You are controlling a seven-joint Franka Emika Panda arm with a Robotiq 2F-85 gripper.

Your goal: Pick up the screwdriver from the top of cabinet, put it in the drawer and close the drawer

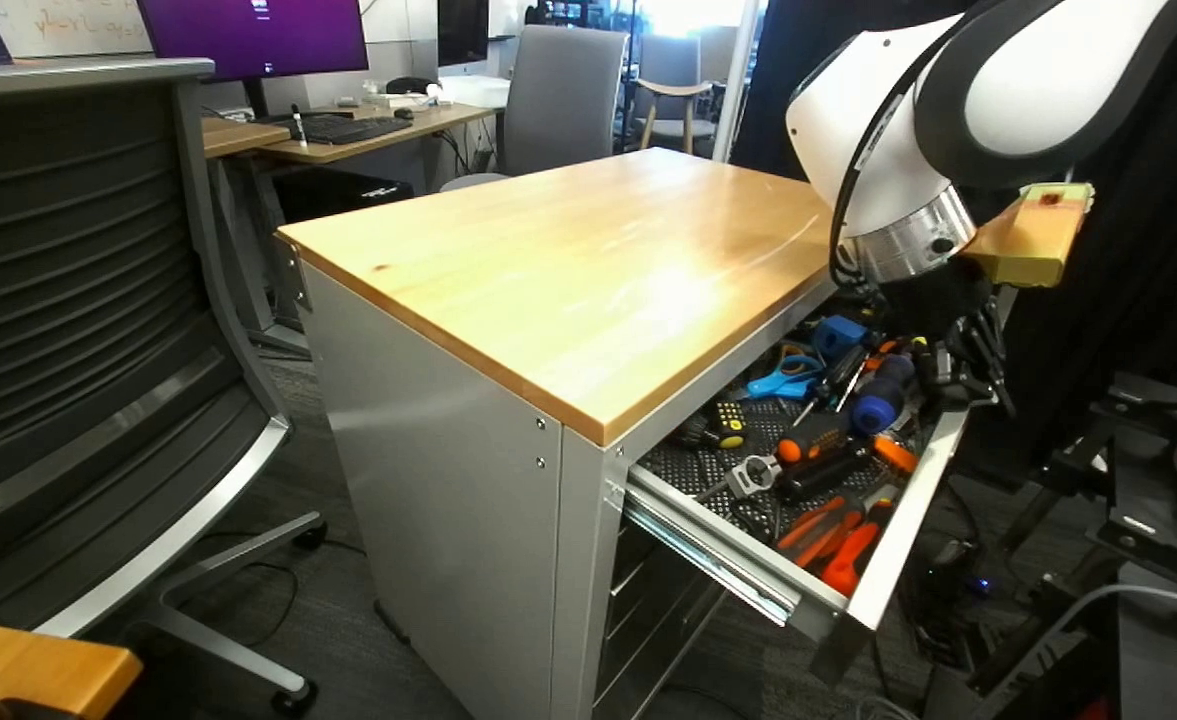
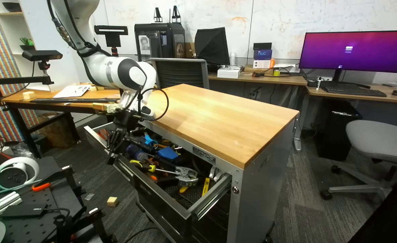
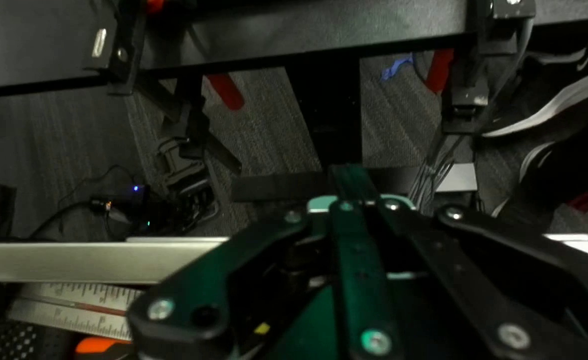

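Note:
The grey cabinet [image 1: 448, 480] with its light wooden top stands in both exterior views [image 2: 262, 192]. Its uppermost drawer [image 1: 913, 540] is pulled well out and full of tools; its front also shows in an exterior view [image 2: 156, 192] and its rim in the wrist view [image 3: 74, 262]. A short black tool with yellow marks [image 1: 716, 425], which looks like the screwdriver, lies inside the drawer. My gripper [image 1: 996, 390] points down at the drawer's front edge, also in an exterior view [image 2: 111, 156]. In the wrist view its fingers [image 3: 351, 182] are together beyond the rim. I cannot tell whether they touch the drawer.
Blue scissors [image 1: 786, 375], orange-handled pliers [image 1: 828, 535] and a yellow-black screwdriver [image 2: 142, 165] lie in the drawer. A dark bench [image 2: 26, 212] stands in front of the drawer, also in the wrist view [image 3: 298, 35]. An office chair [image 1: 68, 300] stands beside the cabinet.

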